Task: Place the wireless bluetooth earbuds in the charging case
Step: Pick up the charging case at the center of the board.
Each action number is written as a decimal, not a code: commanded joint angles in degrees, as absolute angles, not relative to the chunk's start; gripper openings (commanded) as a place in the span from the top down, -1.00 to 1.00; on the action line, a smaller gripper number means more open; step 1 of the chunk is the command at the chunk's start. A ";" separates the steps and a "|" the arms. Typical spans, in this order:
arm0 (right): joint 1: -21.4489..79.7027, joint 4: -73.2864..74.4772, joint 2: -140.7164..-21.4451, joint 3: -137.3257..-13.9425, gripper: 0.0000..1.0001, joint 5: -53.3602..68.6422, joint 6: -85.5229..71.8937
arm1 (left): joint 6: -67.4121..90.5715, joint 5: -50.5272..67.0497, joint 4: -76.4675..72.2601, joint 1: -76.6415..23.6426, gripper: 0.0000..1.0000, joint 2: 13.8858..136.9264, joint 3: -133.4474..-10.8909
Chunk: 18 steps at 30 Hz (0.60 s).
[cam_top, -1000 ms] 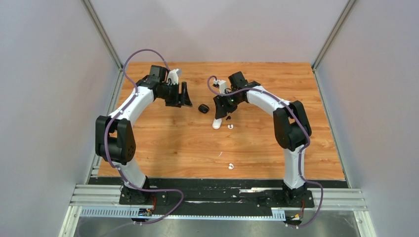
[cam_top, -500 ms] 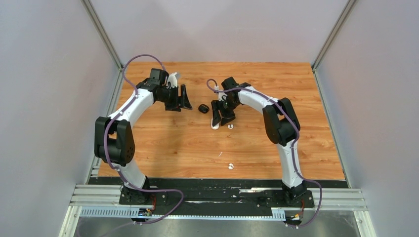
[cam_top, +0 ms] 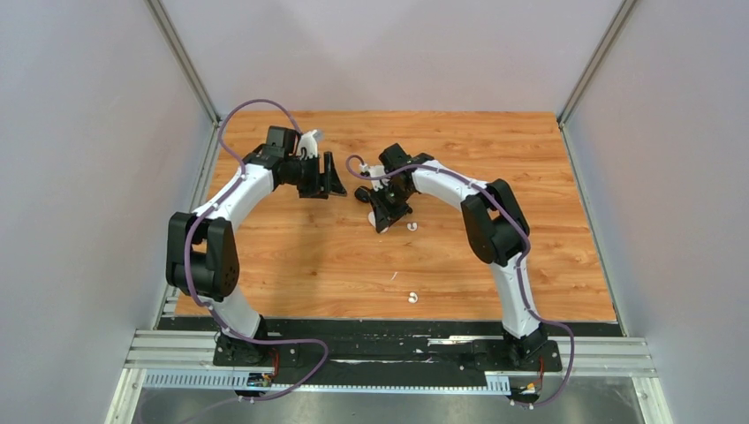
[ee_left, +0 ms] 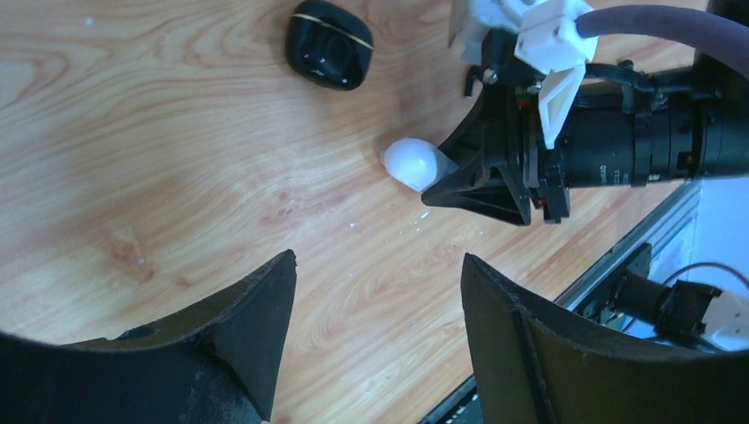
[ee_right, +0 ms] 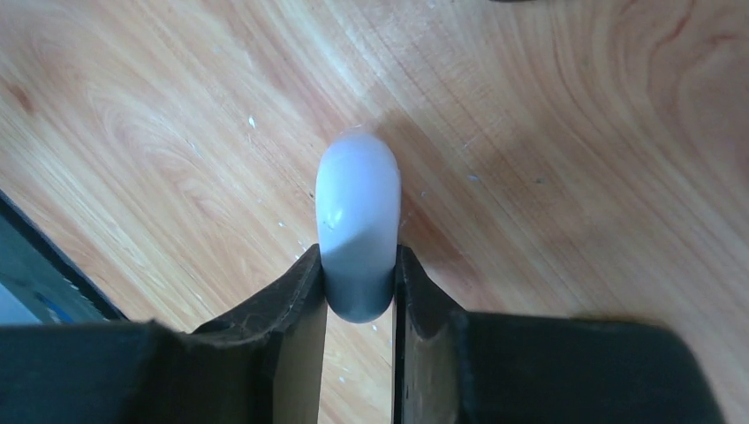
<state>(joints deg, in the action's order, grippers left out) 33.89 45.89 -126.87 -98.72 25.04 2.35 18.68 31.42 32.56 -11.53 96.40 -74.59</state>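
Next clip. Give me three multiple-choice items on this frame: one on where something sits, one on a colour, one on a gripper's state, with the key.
1. Where is the black case?
A. On the table, between the left gripper and the right gripper
B. Lifted clear of the wood
C. Beside the arm bases

2. What colour is the clamped case between the right gripper's fingers?
A. Black
B. White
C. Blue

3. How does the left gripper stand?
A. Shut on an earbud
B. Shut on a cable
C. Open, holding nothing

Key:
1 A, because the top view shows it lying on the wood between the two.
2 B, because the right wrist view shows a white pebble shape pressed on both sides.
3 C, because the left wrist view shows its fingers wide apart over bare wood.
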 commanded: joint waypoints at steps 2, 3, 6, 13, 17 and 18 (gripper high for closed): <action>32.04 49.52 -119.62 -101.48 1.00 35.29 25.10 | 10.67 43.44 14.25 -10.94 -0.51 89.38 -65.83; 31.15 50.78 -117.65 -101.55 1.00 40.19 30.36 | 7.61 48.94 11.17 -10.73 -0.51 86.15 -63.98; 28.95 55.86 -111.18 -101.11 1.00 51.17 47.05 | -0.21 59.35 0.12 -10.86 -0.57 79.72 -57.24; 28.74 59.66 -103.90 -102.07 1.00 50.51 61.12 | -23.57 65.59 16.17 -14.56 -0.49 78.95 -65.34; 28.78 61.58 -103.95 -105.19 1.00 50.28 61.67 | -24.31 64.49 13.96 -16.13 -0.44 81.40 -67.56; 28.84 61.94 -103.97 -106.00 1.00 50.46 61.43 | -24.95 64.27 13.79 -16.69 -0.44 82.05 -67.97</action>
